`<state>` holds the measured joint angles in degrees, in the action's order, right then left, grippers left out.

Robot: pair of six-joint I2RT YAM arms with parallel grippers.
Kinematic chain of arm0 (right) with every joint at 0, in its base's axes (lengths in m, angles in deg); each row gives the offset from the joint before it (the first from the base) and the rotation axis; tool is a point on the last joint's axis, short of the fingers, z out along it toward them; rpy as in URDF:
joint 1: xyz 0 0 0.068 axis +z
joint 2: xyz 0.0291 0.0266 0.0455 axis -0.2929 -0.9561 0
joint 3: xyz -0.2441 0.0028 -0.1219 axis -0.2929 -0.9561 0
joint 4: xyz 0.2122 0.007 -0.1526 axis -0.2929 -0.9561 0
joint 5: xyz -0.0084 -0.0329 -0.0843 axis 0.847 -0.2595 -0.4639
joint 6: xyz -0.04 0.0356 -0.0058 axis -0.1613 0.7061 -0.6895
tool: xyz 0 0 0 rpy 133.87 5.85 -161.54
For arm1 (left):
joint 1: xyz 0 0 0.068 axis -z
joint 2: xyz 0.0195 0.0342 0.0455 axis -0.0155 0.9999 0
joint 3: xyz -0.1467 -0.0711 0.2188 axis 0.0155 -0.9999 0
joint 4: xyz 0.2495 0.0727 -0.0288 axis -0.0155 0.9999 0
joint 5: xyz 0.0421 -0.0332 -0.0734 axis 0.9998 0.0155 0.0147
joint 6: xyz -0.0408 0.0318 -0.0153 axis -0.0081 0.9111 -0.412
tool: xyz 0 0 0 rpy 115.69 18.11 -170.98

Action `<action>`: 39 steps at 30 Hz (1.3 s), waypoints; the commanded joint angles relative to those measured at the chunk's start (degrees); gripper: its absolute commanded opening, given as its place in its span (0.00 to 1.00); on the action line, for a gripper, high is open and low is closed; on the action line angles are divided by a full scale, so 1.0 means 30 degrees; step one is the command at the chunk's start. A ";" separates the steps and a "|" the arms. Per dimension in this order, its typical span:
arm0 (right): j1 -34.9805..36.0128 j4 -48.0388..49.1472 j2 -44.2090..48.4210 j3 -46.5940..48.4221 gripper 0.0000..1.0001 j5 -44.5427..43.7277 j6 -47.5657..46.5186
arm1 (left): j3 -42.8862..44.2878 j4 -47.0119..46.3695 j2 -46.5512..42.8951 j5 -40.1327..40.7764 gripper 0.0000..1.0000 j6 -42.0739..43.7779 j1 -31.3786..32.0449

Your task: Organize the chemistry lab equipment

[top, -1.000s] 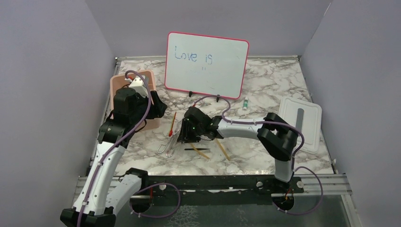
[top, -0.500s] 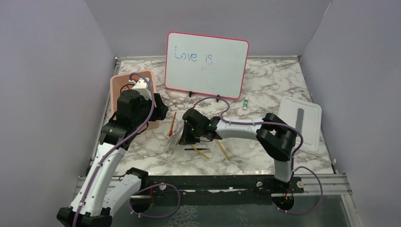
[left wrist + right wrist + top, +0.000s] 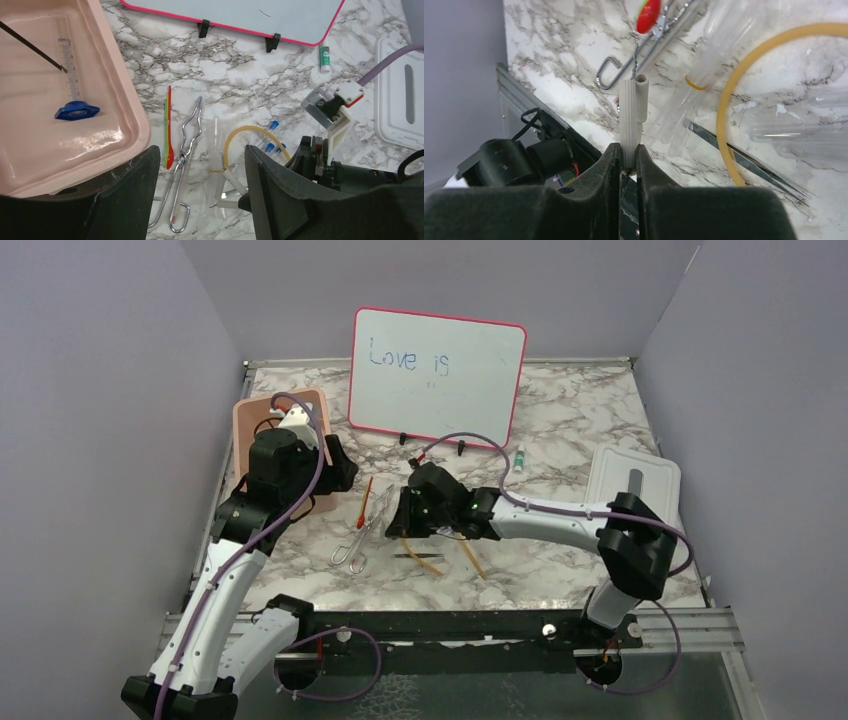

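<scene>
"The marble table (image 3: pixel 600 410) is cluttered. Why does the right gripper (image 3: pixel 628 150) pinch that pale peg (image 3: pixel 633 110)?"

"Probably to lift it clear of the tan rubber tube (image 3: pixel 721 120) and metal tongs (image 3: pixel 186 142). Beyond, the left gripper (image 3: pixel 200 200) hangs spread beside the pink bin (image 3: pixel 135 100), apparently awaiting cargo."

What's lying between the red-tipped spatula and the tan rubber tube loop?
In the left wrist view, silver metal tongs and a long clear tube lie between the red-tipped spatula and the tan rubber tube loop.
</scene>
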<state>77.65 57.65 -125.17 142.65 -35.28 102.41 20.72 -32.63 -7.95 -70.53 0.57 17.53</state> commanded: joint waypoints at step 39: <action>-0.8312 1.1057 0.7011 -0.0576 0.03 1.6966 -0.5126 | -0.3873 -1.7731 0.0844 -1.9932 0.39 -0.6977 0.0648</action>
<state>52.80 88.95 -102.83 138.76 15.73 86.13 10.08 -83.34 -4.45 -127.03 -19.23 19.06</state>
